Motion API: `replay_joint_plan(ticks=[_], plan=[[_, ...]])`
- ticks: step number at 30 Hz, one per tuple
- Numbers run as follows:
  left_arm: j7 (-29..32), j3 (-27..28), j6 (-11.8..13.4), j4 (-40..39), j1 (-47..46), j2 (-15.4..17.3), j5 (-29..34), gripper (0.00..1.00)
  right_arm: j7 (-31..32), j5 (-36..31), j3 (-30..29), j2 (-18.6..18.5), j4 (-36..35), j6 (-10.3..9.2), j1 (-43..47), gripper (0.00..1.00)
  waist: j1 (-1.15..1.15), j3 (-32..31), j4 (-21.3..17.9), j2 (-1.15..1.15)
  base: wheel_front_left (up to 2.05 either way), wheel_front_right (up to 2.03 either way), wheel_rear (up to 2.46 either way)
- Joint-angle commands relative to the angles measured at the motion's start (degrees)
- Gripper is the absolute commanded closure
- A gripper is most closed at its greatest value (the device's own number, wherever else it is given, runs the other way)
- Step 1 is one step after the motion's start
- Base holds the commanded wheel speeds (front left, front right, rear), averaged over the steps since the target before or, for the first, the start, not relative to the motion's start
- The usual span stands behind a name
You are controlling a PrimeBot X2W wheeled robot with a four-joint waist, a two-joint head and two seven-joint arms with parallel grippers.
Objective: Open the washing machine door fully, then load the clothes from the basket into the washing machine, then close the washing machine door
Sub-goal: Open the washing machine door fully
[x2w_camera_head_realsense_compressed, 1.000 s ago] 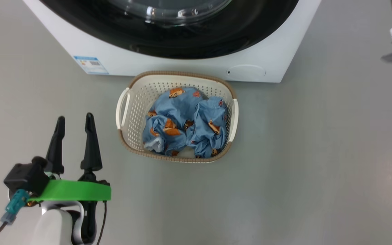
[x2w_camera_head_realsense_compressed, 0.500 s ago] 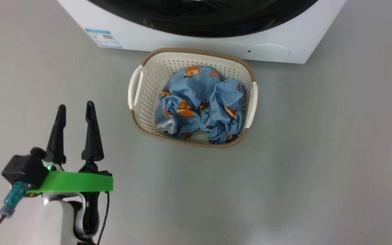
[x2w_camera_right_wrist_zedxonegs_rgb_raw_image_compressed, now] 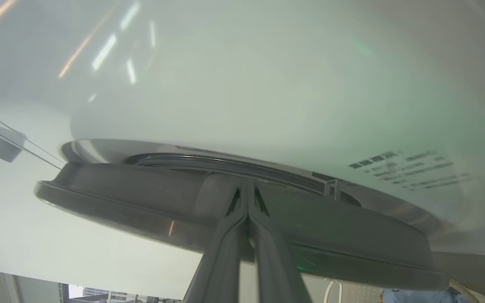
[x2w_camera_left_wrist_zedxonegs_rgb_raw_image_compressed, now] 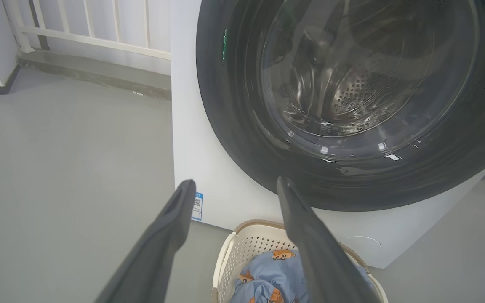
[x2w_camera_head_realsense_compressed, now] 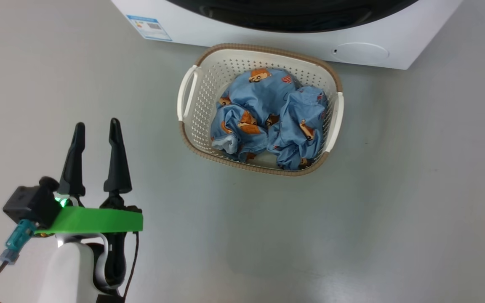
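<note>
The washing machine (x2w_camera_head_realsense_compressed: 209,33) stands at the top of the head view, and the black rim of the washing machine door (x2w_camera_head_realsense_compressed: 293,17) just shows. In front of it on the floor is the basket (x2w_camera_head_realsense_compressed: 202,122), with the clothes (x2w_camera_head_realsense_compressed: 267,113) crumpled inside. My left gripper (x2w_camera_head_realsense_compressed: 96,126) hovers open and empty to the left of the basket. Its wrist view faces the door (x2w_camera_left_wrist_zedxonegs_rgb_raw_image_compressed: 234,105) with the drum behind the glass. My right gripper (x2w_camera_right_wrist_zedxonegs_rgb_raw_image_compressed: 247,185) is shut, its tips at the edge of the door (x2w_camera_right_wrist_zedxonegs_rgb_raw_image_compressed: 141,193), which stands slightly off the white front (x2w_camera_right_wrist_zedxonegs_rgb_raw_image_compressed: 246,84).
Grey floor surrounds the basket on three sides. A blue label sticker (x2w_camera_head_realsense_compressed: 149,27) and a round cover (x2w_camera_head_realsense_compressed: 362,52) mark the machine's lower front. A white railing (x2w_camera_left_wrist_zedxonegs_rgb_raw_image_compressed: 99,38) above a low step runs behind the machine's left side.
The head camera has swung, so machine and basket sit further up and to the right in the picture. The green-banded arm at the right edge has left the picture. My left gripper stays open.
</note>
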Motion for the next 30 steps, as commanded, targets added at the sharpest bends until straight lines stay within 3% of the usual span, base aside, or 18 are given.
replay_joint_plan(ticks=[1, 14, 30], plan=[[-0.4, 1.7, -0.4, -1.6, -0.7, 1.3, -0.7, 0.00, 0.3, 0.0, 0.6, 0.4, -1.0, 0.26, -1.6, 1.00, 0.00, 0.3, 0.7, 0.00, 0.00, 0.00, 0.00], [-0.4, 0.7, 0.3, -1.2, -0.4, 1.3, -2.1, 0.00, 3.7, -1.3, 3.0, 1.5, 2.7, 0.26, -3.8, 1.00, 0.00, 0.4, 2.5, 0.00, 0.00, 0.00, 0.00], [-0.4, 4.0, -0.1, -0.8, 5.0, 1.3, 0.9, 0.00, 8.7, 3.1, 3.9, 3.7, -3.1, 0.26, 12.4, 1.00, 0.00, -9.3, 0.1, 0.00, 0.00, 0.00, 0.00]])
